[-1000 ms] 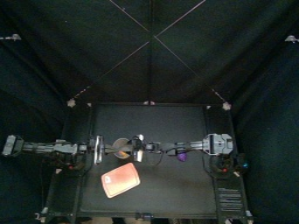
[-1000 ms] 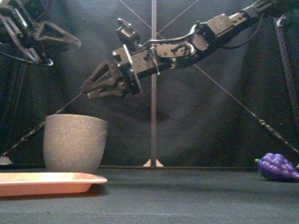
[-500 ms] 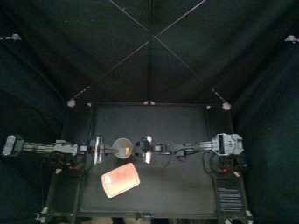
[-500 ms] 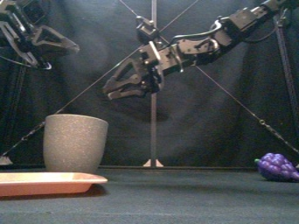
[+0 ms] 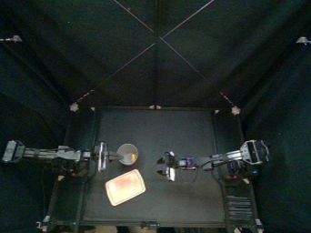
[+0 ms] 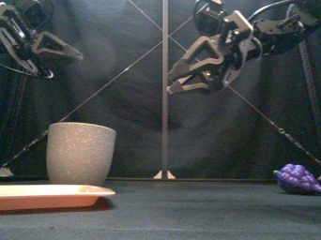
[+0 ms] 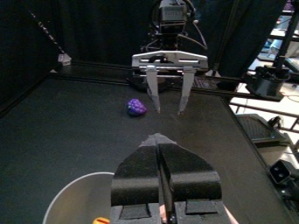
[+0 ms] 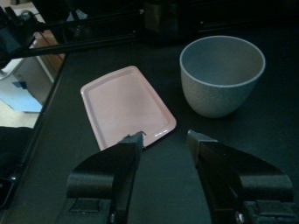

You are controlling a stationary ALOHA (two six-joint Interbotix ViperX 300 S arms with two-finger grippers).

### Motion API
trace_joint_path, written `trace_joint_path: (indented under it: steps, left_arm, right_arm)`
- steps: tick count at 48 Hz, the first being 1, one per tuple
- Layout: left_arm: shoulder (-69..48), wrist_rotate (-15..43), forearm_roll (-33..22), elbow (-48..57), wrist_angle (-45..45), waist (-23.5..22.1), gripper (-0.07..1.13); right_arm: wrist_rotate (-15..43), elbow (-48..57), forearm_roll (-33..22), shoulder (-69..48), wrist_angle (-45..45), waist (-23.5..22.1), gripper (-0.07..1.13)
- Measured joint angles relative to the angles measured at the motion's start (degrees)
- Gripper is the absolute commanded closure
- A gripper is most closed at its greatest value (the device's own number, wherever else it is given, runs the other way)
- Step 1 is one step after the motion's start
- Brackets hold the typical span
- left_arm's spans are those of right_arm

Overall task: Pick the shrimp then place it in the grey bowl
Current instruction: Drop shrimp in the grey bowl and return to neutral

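— Firstly, what occupies the left of the scene?
— Left gripper (image 7: 162,147), held high over the left half of the table (image 5: 195,127). Its fingers (image 7: 138,179) are pressed together with nothing visible between them. It hangs above the mouth of the grey speckled cup (image 6: 82,153).

— Where does that cup stand?
— Upright on the table, left of the middle, about midway between the back and front edges. A flat pink tray (image 5: 125,187) lies just in front of it, nearer the table's front edge, and carries nothing.

— And the shrimp?
— A small orange patch shows inside the cup's rim at the very bottom of the left wrist view. This is probably the shrimp (image 7: 104,220), though too little of it is visible to be sure. The right wrist view looks into the cup from farther off and does not show its bottom.

— What lies further right?
— Right gripper (image 8: 166,137), also raised clear of the table near its middle, to the right of the cup and tray and touching neither. Its fingers (image 8: 117,175) are spread apart and hold nothing.

— Anything beyond it?
— A purple bunch of toy grapes (image 6: 298,178) rests on the table's right half, well apart from the cup.
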Motion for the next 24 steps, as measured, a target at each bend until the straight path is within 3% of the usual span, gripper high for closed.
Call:
trace_joint_path:
  steps: [24]
  left_arm:
    - [0.0, -0.09, 0.0, 0.18, 0.0, 0.26, 0.8]
  right_arm:
    - [0.09, 10.11, 2.46, -13.45, -0.18, 0.18, 0.23]
